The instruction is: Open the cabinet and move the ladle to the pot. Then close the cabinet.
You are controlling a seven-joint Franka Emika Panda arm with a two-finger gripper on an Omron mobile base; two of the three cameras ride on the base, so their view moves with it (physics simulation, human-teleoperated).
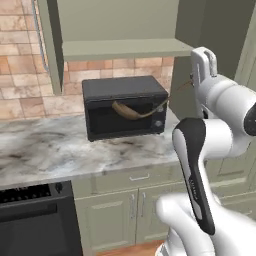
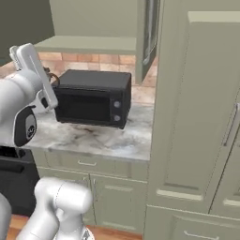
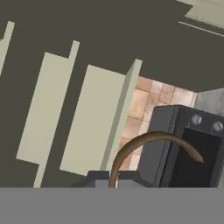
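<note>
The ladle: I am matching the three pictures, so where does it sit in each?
Left base view: ladle mid-picture, before the microwave door.
Right base view: just a thin brown piece at left, beside the arm.
Hand view: brown arc at bottom centre.
Shared landmark: the black microwave.

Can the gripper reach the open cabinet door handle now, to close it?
Probably not yet: the gripper is shut on the ladle beside the microwave, so it would first need to release it.
</note>
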